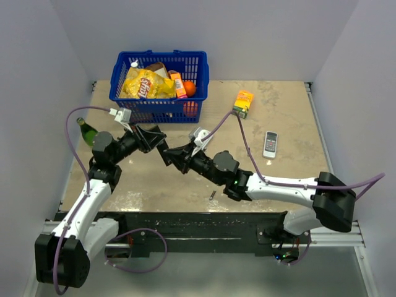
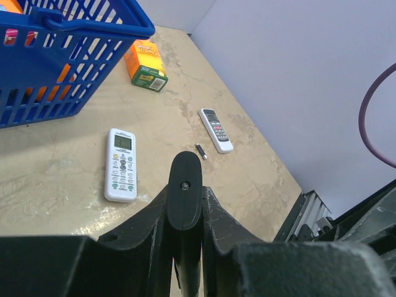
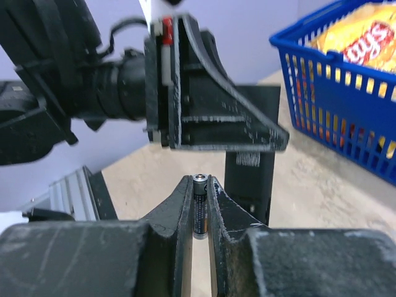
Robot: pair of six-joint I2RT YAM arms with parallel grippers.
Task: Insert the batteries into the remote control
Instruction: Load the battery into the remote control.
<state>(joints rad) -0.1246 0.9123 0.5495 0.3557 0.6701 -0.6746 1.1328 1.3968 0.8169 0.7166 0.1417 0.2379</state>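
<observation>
The left claw [image 2: 184, 197] hides most of the remote control [image 2: 184, 173], the right claw [image 3: 199, 184] half the battery [image 3: 199, 209].

A robotics lab test cell: plain pale-grey partition walls [image 1: 37, 62] box in a mottled beige table [image 1: 291, 114] edged by a black mounting rail [image 1: 204, 224].

A beige, mottled table [image 1: 291, 117] carries a blue plastic basket [image 1: 159, 93] at its far edge and an orange carton [image 1: 243, 103] to the basket's right. A white remote with a small screen [image 2: 121, 164] lies flat mid-table. A white remote with grey buttons [image 2: 216, 130] lies further right, with a small dark battery [image 2: 201, 151] just beside it. A green bottle [image 1: 86, 131] lies at the left edge.
</observation>
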